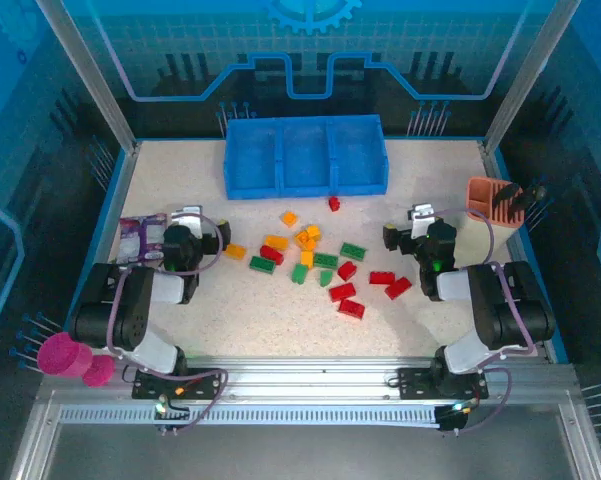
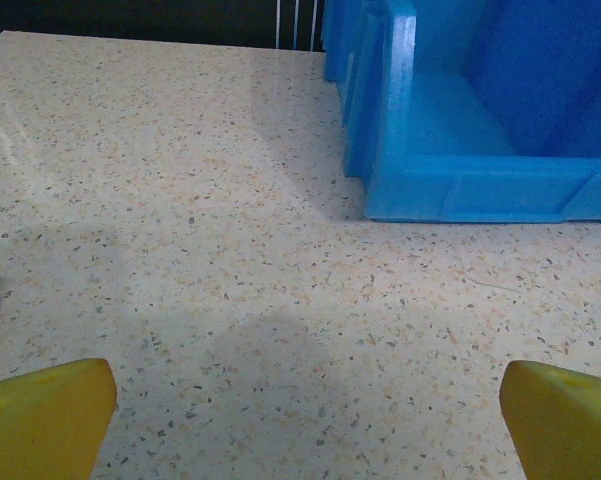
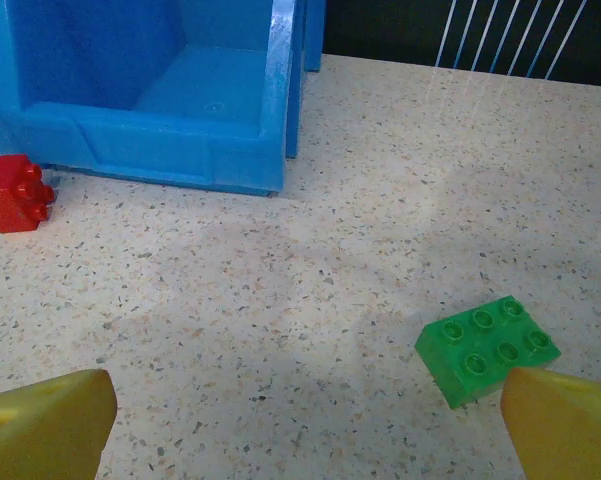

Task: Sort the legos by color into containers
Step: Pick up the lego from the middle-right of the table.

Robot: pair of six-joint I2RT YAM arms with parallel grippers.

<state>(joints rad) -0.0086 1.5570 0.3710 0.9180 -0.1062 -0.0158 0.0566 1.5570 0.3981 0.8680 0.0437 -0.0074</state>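
item: legos [image 1: 325, 260], red, green and orange, loose on the bench [image 1: 430, 185] in a scatter between the two arms. none in the containers [image 1: 305, 190], which stand at the far side, three blue compartments in a row.

right end effector [image 3: 305, 425]: fingers wide apart, holding nothing, low over the bench and facing the right-hand compartment.

key relation: green brick [image 3: 487, 348], six studs up, lies just ahead of this end effector and off to its right, nearly under the right fingertip [image 3: 565, 425]. long axis slants, near-left to far-right. judged: a small shift right and a slight wrist turn would put the fingers across its short sides.

red brick [image 3: 15, 193]: farther off, ahead and left, just beside the tray's front wall.

left end effector [image 2: 305, 420]: fingers equally apart, empty, bare bench ahead, left compartment beyond to its right. orange brick [image 1: 235, 251] sits near it in the top view.

nearer arm for the green brick: right.
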